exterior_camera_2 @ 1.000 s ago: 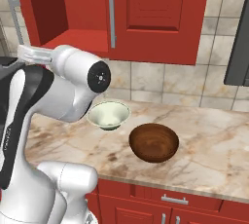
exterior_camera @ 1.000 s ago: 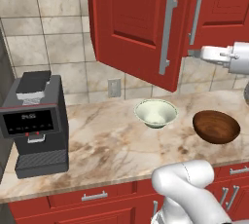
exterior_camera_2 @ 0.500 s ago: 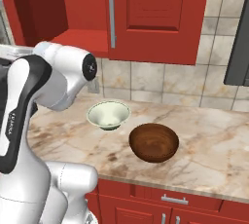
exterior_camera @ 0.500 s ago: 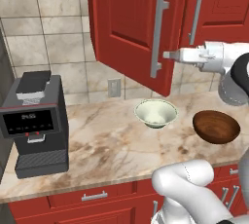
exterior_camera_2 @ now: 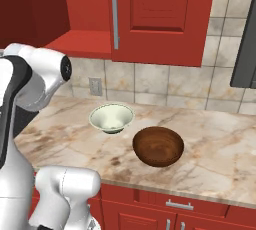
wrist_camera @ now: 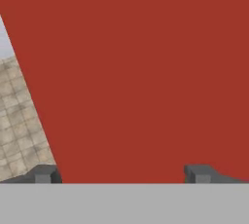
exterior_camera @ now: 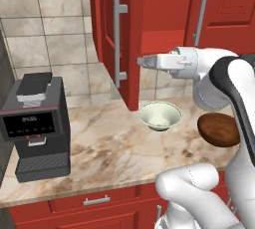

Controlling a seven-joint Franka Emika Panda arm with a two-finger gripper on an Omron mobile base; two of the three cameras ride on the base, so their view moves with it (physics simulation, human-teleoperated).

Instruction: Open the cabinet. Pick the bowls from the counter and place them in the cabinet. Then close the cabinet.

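- gripper (wrist_camera: pixel 121 174): jaws spread wide, nothing between them. Hand view has the two finger tips (wrist_camera: pixel 46 173) far apart at the bottom, flat red door panel right in front. Contact with the panel: can't tell.
- In the left base view the hand sits level, pointing left, its tip right behind the edge of the open left door (exterior_camera: pixel 117 34) of the cabinet (exterior_camera: pixel 164 19).
- Cabinet doors: 2. Left one swung out toward the camera, seen nearly edge-on; right one (exterior_camera: pixel 224 4) flat against the cabinet. One long grey bar handle (exterior_camera: pixel 117 39) per door.
- Right base view: cabinet's left half open, red shelf (exterior_camera_2: pixel 82 44) exposed with nothing on it; right door with its handle (exterior_camera_2: pixel 115 15) shut.
- Bowls: 2, both upright on the counter (exterior_camera: pixel 99 148), apart from each other.
- Pale bowl (exterior_camera: pixel 160 116): below the hand, just right of the open door's lower corner. Not touched.
- Brown wooden bowl (exterior_camera_2: pixel 158 146): right of the pale one and nearer the counter's front edge; in the left base view partly hidden by the arm.
- Coffee machine (exterior_camera: pixel 37 126): 1, dark, at the left end of the counter, well away from the hand.
- Wall outlet (exterior_camera_2: pixel 94 86): 1, on the tiles behind the pale bowl.
- Red base drawers with short handles (exterior_camera_2: pixel 179 205) under the counter.
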